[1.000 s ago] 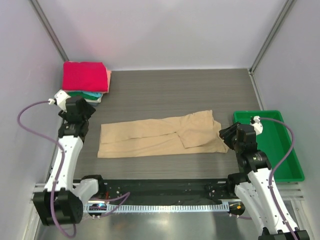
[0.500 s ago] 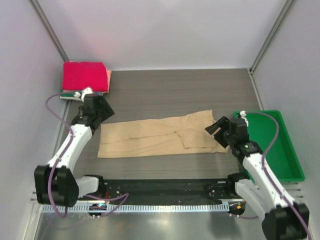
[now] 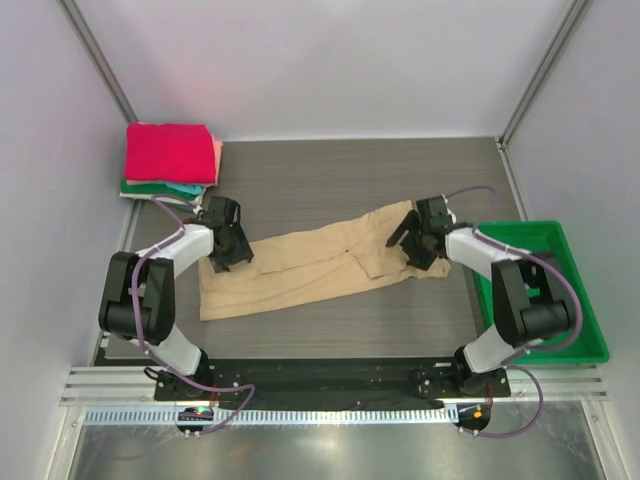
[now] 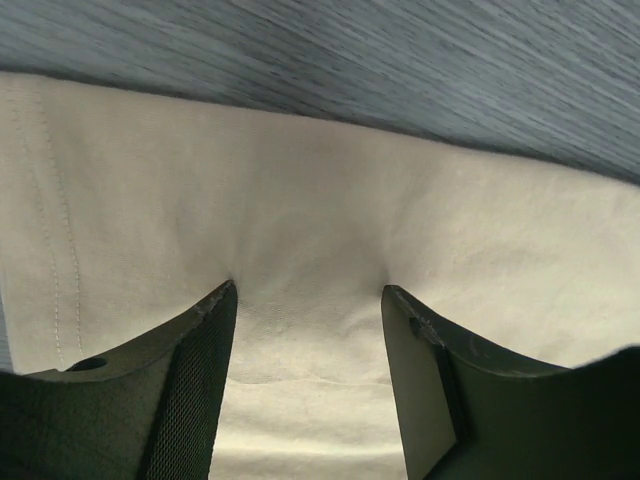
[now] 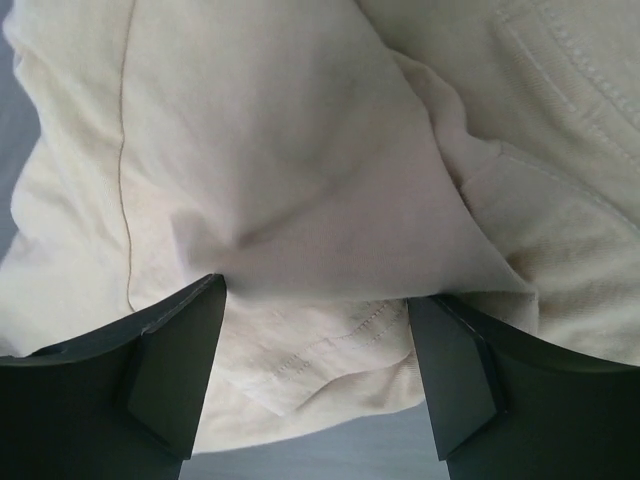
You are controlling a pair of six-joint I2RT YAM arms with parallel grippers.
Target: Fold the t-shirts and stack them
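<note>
The tan t-shirt (image 3: 310,265) lies folded into a long strip across the middle of the table. My left gripper (image 3: 232,250) is open, its fingertips pressed onto the shirt's left end; the cloth (image 4: 300,200) puckers between the fingers (image 4: 190,370). My right gripper (image 3: 410,236) is open over the shirt's right end, where bunched cloth and a hem (image 5: 330,340) lie between the fingers (image 5: 170,370). A stack of folded shirts stands at the back left, pink-red (image 3: 168,152) on top, then salmon, teal (image 3: 188,188) and green.
A green plastic tray (image 3: 570,305) sits at the right edge, beside the right arm. Grey walls close in the table at the left, back and right. The black base rail runs along the near edge.
Both arms have swung inward from the table's sides and come down onto the shirt's two ends. The shirt's ends have shifted and bunched a little.
</note>
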